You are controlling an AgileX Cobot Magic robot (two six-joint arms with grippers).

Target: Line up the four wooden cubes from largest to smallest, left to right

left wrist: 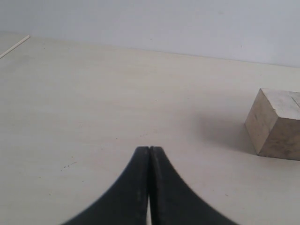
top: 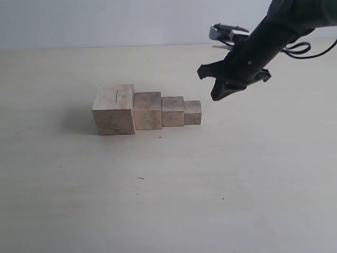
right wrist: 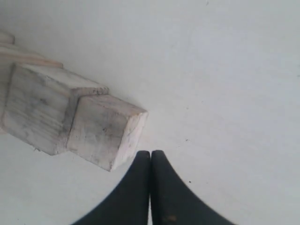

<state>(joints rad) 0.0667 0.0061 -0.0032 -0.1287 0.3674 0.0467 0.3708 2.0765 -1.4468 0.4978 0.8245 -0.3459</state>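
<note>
- While the four cubes sit on the bench (top: 237, 184), they form one row whose long axis runs left to right across the exterior view.
- Largest cube (top: 114, 110) is at the left end, then the second cube (top: 147, 110), the third cube (top: 172, 111), and the smallest cube (top: 192, 113) at the right end.
- Each cube appears to touch its neighbour side to side, so the tops step down toward the right.
- All four rest flat on a face, none tilted.
- A thin dark groove (top: 116, 95) crosses the top face of the largest cube, running front to back, across the row's axis.
- Right end effector (top: 217, 96) is raised to the right of the row, past the smallest cube, with its tips pointing down and toward the row.
- It is close to the smallest cube but not touching it.
- In the right wrist view the right end effector (right wrist: 150, 153) has its two fingers pressed together with nothing between them; the smallest cube (right wrist: 105, 131) lies just beside the tips, with the third cube (right wrist: 40, 112) behind it.
- In the left wrist view the left end effector (left wrist: 149, 150) is likewise closed tip to tip and empty, over bare bench.
- The largest cube (left wrist: 276, 124) shows at the edge of that view, one vertical edge toward the camera, well apart from the fingers.
- Left arm does not appear in the exterior view.
</note>
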